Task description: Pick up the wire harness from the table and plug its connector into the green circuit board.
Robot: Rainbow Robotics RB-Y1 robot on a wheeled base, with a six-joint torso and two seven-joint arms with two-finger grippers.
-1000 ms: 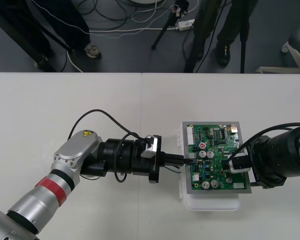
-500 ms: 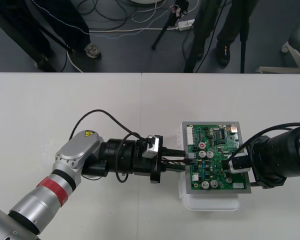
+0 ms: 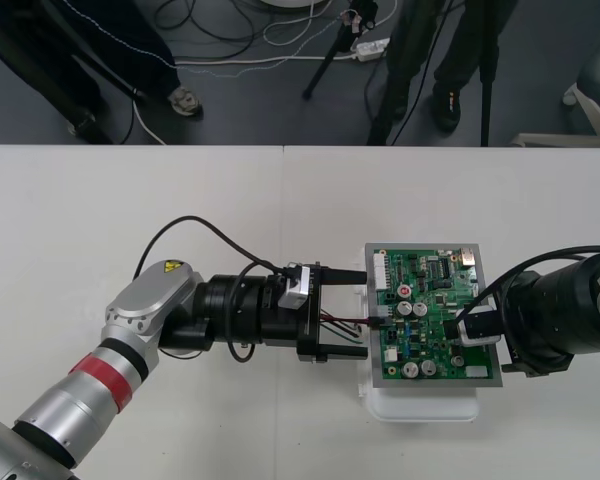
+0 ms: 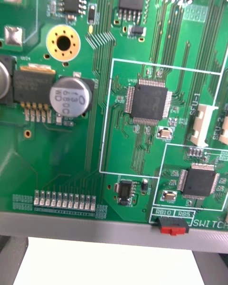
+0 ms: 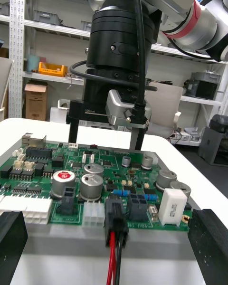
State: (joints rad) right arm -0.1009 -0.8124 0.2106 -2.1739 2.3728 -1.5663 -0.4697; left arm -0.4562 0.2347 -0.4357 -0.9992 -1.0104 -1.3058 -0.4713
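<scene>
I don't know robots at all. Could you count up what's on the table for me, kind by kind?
Claws: 2 (left claw, right claw)
Green circuit board: 1
White base: 1
Wire harness: 1
Total: 5

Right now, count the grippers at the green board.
2. The left gripper is open at the left edge of the board, straddling the plug. The right gripper stands over the board's right side. None seems hidden.
</scene>
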